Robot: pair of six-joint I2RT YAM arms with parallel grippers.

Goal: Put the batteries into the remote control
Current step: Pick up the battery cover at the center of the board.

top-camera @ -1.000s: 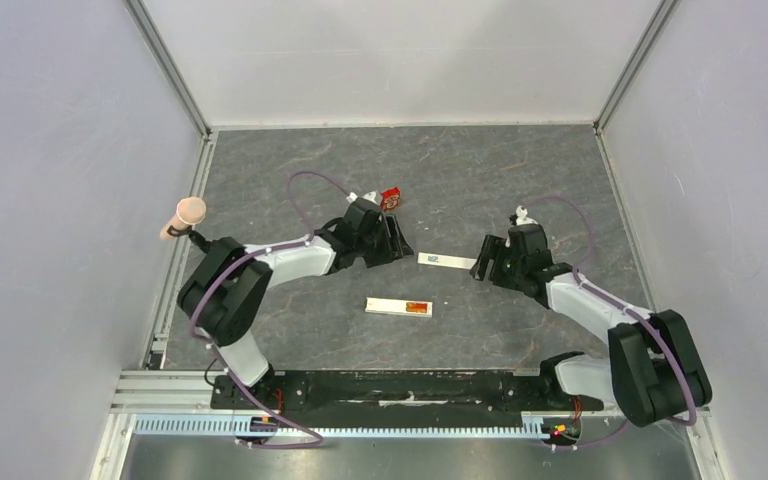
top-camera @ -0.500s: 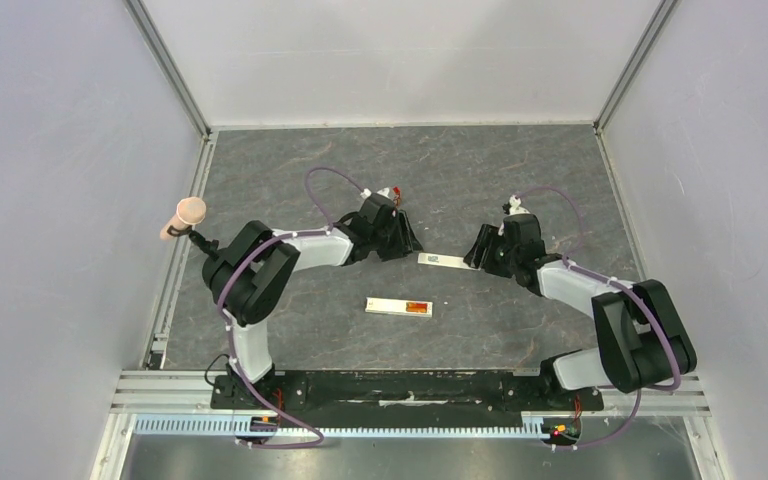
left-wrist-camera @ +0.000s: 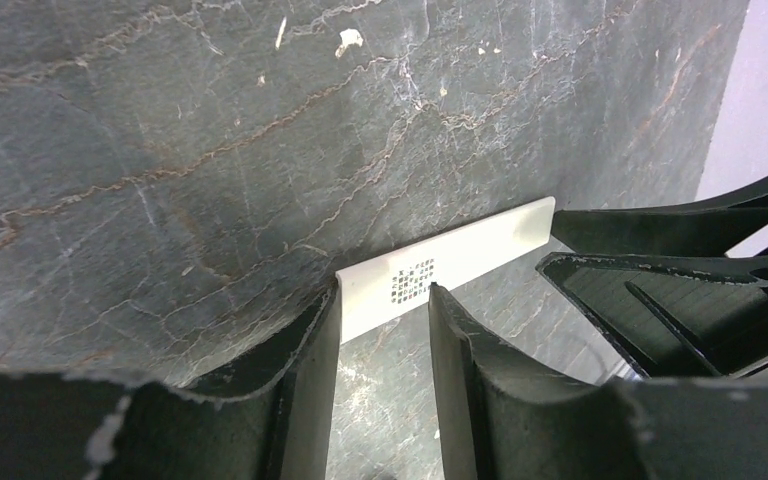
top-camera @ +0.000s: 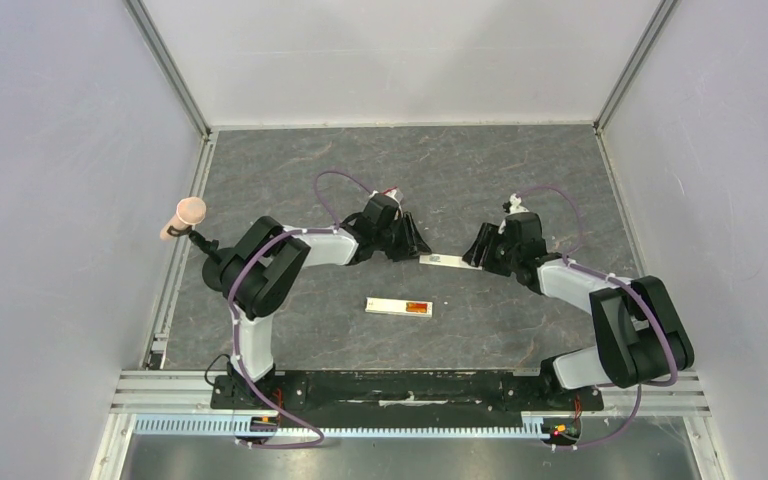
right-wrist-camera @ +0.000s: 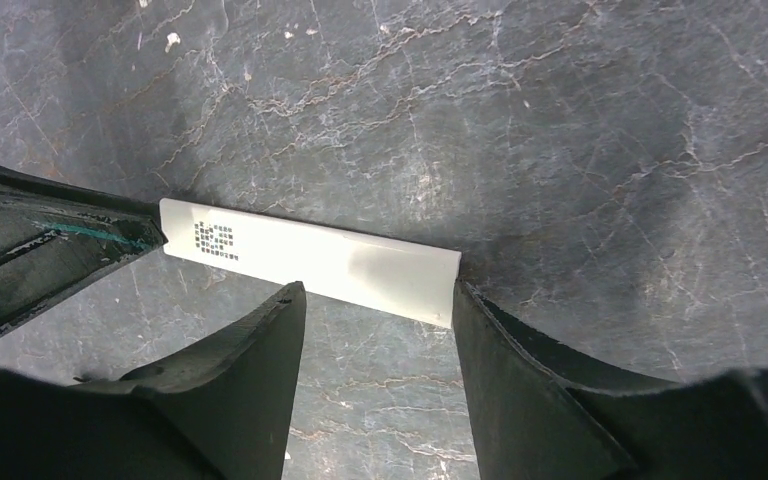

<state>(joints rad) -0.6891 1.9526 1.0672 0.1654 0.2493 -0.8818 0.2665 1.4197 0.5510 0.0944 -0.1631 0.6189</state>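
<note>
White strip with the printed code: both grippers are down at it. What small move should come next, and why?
Probably nudge the right gripper inward against the plain end of the white strip. It lies flat on the table; each open gripper has one finger at an end of it, the left gripper at the coded end. Squeezing it between them may tip an edge up.

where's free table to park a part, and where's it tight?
Crowded: centre, where the left end effector and right end effector meet at the white cover strip. Free: the far band of the table beyond them, and the near patch right of the remote control.
</note>
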